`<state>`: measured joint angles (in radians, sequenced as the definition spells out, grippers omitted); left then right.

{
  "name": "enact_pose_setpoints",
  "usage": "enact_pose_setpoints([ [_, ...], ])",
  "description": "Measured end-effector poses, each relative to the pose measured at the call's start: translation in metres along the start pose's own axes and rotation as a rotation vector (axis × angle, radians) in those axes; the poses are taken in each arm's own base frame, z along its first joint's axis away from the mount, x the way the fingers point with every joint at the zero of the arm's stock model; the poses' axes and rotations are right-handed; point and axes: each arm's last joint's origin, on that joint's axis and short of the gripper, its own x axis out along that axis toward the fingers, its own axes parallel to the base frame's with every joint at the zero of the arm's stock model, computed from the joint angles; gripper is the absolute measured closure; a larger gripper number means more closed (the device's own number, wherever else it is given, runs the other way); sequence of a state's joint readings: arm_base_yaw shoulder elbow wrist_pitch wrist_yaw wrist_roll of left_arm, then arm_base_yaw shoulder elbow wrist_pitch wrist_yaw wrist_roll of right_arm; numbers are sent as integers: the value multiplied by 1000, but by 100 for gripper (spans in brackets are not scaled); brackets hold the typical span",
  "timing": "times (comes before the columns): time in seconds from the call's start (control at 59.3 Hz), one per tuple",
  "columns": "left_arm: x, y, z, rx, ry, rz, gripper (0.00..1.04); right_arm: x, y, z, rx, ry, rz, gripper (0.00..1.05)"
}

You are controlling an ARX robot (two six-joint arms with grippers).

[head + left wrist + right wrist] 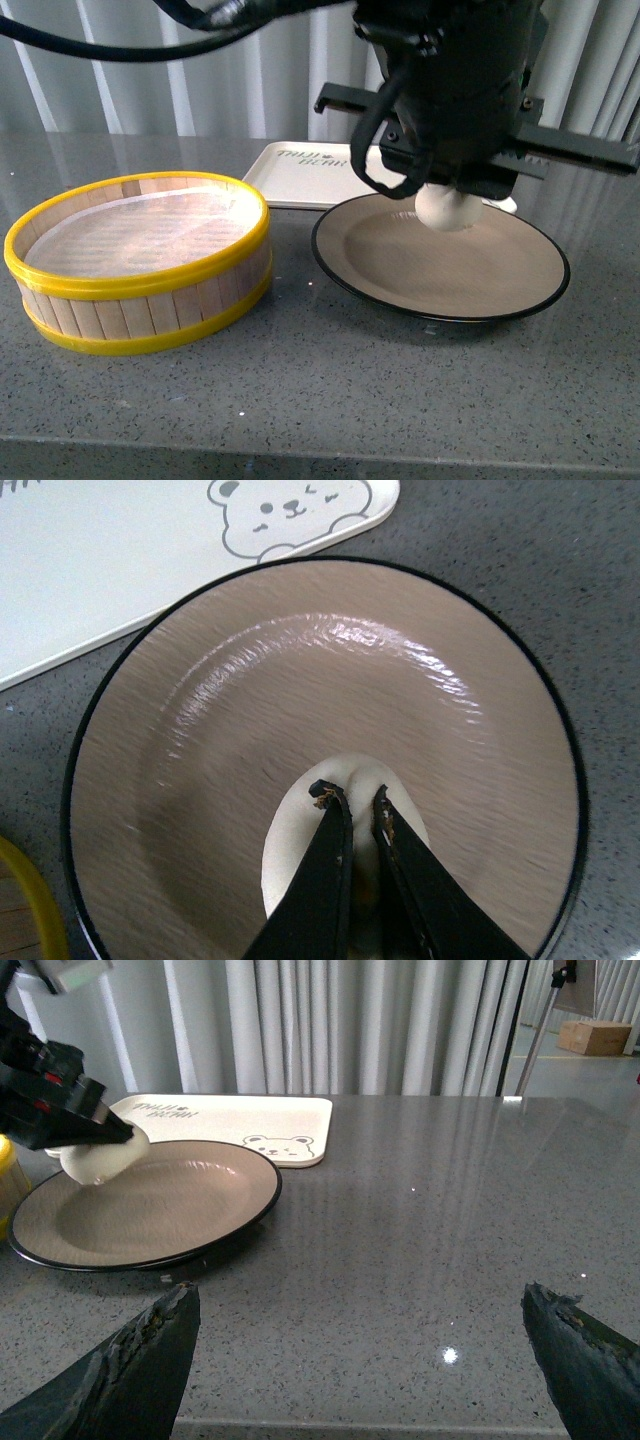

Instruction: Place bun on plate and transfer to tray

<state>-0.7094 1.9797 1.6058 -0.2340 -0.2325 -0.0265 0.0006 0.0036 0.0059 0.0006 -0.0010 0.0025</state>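
My left gripper (350, 798) is shut on the white bun (295, 845), holding it just above the taupe plate (480, 780) with the black rim. From the front the bun (447, 208) hangs under the black left arm, over the back part of the plate (500, 270). The cream tray (295, 172) with dark lettering lies right behind the plate; its bear drawing (285, 512) shows in the left wrist view. My right gripper (360, 1325) stands wide open over bare counter, to the right of the plate (200, 1200), with nothing between its fingers.
A round wooden steamer (140, 260) with yellow rims stands left of the plate. Grey speckled counter (450, 1220) stretches to the right. Curtains hang behind the table, and the counter's front edge runs along the bottom of the front view.
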Motion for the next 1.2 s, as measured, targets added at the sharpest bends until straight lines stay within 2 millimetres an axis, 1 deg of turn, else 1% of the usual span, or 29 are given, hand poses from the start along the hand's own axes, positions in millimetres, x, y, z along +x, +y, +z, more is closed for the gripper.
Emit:
enact_pose_setpoints([
  [0.067, 11, -4, -1, 7, 20, 7, 100, 0, 0, 0, 0, 0, 0, 8],
  [0.152, 19, -6, 0, 10, 31, 18, 100, 0, 0, 0, 0, 0, 0, 8],
  [0.388, 30, -13, 3, 18, 47, 15, 100, 0, 0, 0, 0, 0, 0, 8],
  [0.742, 51, -19, -7, -2, 89, 38, 100, 0, 0, 0, 0, 0, 0, 8],
  [0.776, 52, -19, -7, -3, 91, 39, 97, 0, 0, 0, 0, 0, 0, 8],
  [0.877, 54, -21, -7, -6, 95, 42, 76, 0, 0, 0, 0, 0, 0, 8],
  [0.911, 54, -21, -7, -10, 95, 42, 67, 0, 0, 0, 0, 0, 0, 8],
  [1.029, 54, -21, -7, -21, 95, 40, 51, 0, 0, 0, 0, 0, 0, 8],
  [1.13, 52, -18, -6, -50, 95, 23, 31, 0, 0, 0, 0, 0, 0, 8],
  [1.198, 48, -14, -2, -61, 86, 26, 20, 0, 0, 0, 0, 0, 0, 8],
])
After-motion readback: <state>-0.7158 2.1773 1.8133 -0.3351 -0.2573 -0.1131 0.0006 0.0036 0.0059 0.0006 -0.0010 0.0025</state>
